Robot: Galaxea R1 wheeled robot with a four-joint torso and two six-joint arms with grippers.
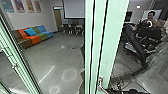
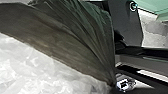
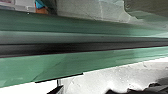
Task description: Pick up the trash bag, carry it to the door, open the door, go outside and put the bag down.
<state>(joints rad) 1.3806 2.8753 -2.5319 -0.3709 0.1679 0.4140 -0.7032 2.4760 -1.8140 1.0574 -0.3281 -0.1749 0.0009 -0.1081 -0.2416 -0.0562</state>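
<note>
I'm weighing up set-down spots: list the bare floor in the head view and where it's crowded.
The widest bare patch of floor lies between the colorful sofa and the thick green door frame. It is crowded right of that frame, around the person and dark gear, and at the back, among the chairs.

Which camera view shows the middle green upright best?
Head view, because the green upright shows at length, with a metal fitting low on it. Right wrist view: a close stretch of green and dark bands. Left wrist view: pale green in one corner, perhaps part of it.
</note>
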